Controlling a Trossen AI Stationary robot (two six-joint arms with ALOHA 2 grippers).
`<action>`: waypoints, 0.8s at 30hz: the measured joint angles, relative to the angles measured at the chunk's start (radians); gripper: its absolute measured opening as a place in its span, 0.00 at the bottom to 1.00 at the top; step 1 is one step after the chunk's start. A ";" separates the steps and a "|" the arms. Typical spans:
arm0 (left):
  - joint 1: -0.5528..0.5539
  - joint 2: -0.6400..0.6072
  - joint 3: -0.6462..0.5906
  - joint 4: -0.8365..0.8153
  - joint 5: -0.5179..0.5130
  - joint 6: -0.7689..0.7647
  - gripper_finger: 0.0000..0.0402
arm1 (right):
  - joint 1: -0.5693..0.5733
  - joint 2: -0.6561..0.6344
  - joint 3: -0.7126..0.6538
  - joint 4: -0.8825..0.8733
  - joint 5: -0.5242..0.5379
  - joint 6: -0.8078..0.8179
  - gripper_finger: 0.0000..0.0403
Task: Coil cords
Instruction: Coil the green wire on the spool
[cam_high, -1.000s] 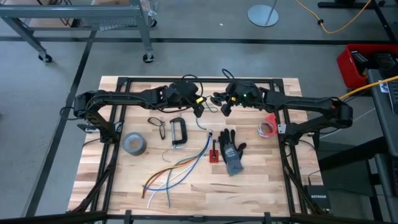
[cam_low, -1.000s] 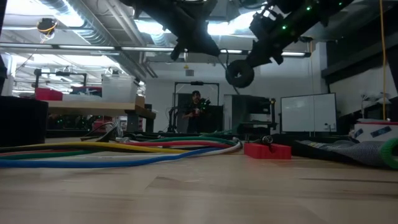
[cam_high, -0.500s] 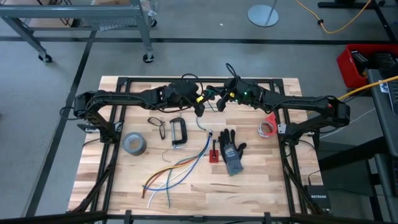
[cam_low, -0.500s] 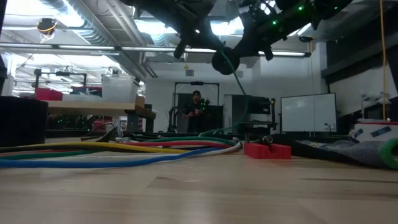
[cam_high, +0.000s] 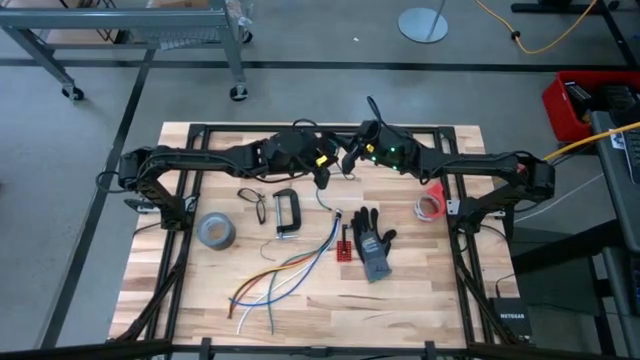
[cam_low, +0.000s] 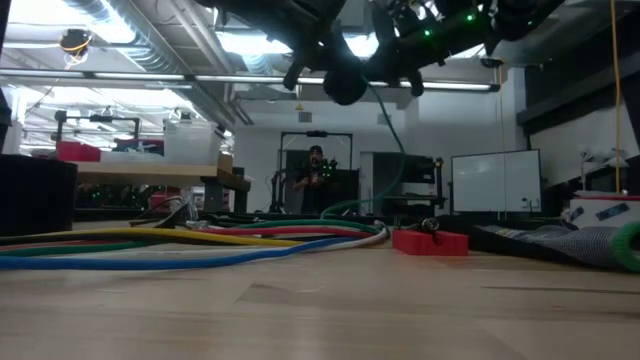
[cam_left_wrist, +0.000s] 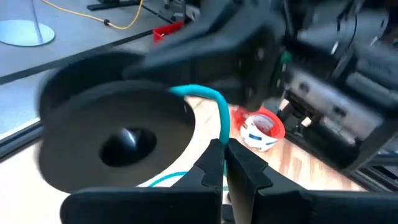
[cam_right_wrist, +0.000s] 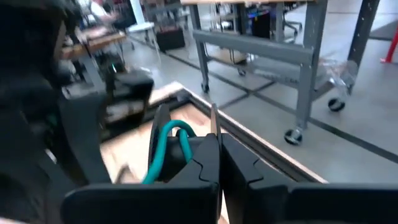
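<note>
- Left fingers are clenched tip to tip, and the teal tail of the cord runs down right between them.
- Right fingers are pressed together too, with a teal loop of the cord arching out at their side and dipping back into them.
- Both sets of fingers meet in the air over the far middle of the tabletop, nose to nose, left arm reaching in from the left and right arm from the right.
- The dark round doughnut, held up high between the two grippers, is part of the right gripper. In the low view its flat round face is turned towards the camera.
- From the fingers the tail drops away. Its long axis runs nearly straight up and down, then it bends along the tabletop at the bottom.
- From above, the tail shows as a thin line running from below the fingers towards the near side, ending near the glove.
- Further out on the tabletop are a small clamp and a grey tape roll to the left.
- A fan of loose coloured wires lies nearer the front.
- A red and white tape roll sits off to the right.
</note>
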 joint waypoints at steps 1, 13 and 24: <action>-0.003 0.000 0.000 -0.003 0.000 0.004 0.00 | 0.000 0.000 0.000 0.015 0.000 0.006 0.00; -0.017 -0.002 0.000 -0.084 -0.006 0.082 0.00 | 0.000 -0.070 0.000 0.010 -0.029 0.016 0.00; -0.018 -0.002 0.001 -0.096 0.001 0.190 0.03 | -0.001 -0.154 0.000 -0.092 -0.152 0.016 0.00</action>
